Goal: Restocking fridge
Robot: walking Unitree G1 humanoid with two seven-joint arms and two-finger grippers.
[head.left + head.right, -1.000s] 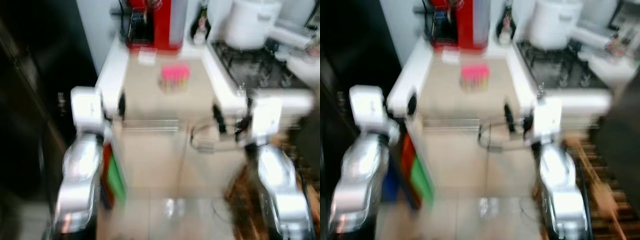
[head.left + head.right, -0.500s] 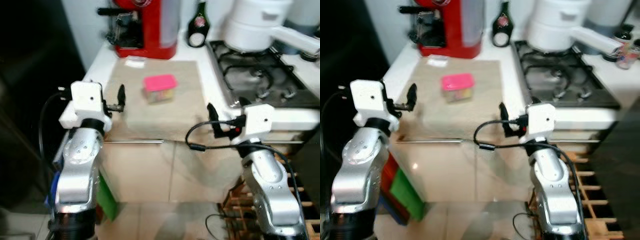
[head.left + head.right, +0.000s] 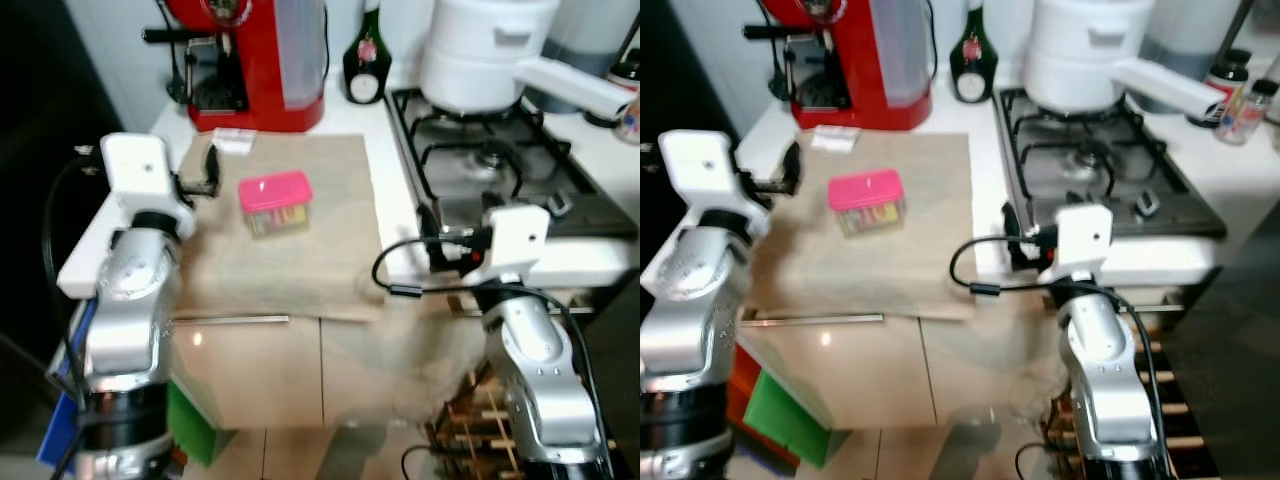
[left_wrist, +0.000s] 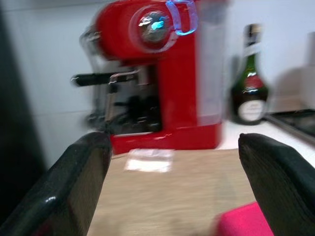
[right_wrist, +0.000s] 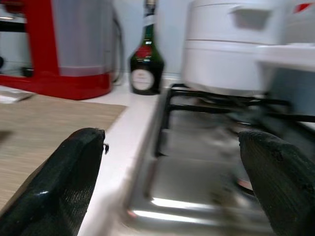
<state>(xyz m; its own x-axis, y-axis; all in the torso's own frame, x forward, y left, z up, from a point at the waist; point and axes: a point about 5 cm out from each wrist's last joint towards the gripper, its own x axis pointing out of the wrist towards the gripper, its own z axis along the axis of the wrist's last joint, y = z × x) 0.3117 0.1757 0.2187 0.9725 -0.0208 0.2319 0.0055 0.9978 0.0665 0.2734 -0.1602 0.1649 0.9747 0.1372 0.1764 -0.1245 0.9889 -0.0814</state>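
A small clear container with a pink lid [image 3: 275,203] stands on a beige mat [image 3: 310,260] on the white counter. My left gripper [image 3: 210,170] hovers over the mat's left part, a short way left of the container, open and holding nothing. In the left wrist view the pink lid [image 4: 243,223] shows low between the spread fingers [image 4: 81,182]. My right gripper [image 3: 430,235] is open at the counter's front edge, between the mat and the gas stove [image 3: 500,170], also holding nothing. Its wrist view looks along the counter edge toward the stove.
A red coffee machine [image 3: 250,60], a dark bottle [image 3: 362,65] and a big white pot [image 3: 485,50] stand along the back. A small white packet [image 3: 234,140] lies on the mat's far edge. A dark tall surface [image 3: 40,150] is at left. A wooden rack [image 3: 470,420] is low right.
The camera has come closer to the counter and the blur has cleared. My left gripper is now over the mat beside the container; the right gripper is at the counter edge by the stove.
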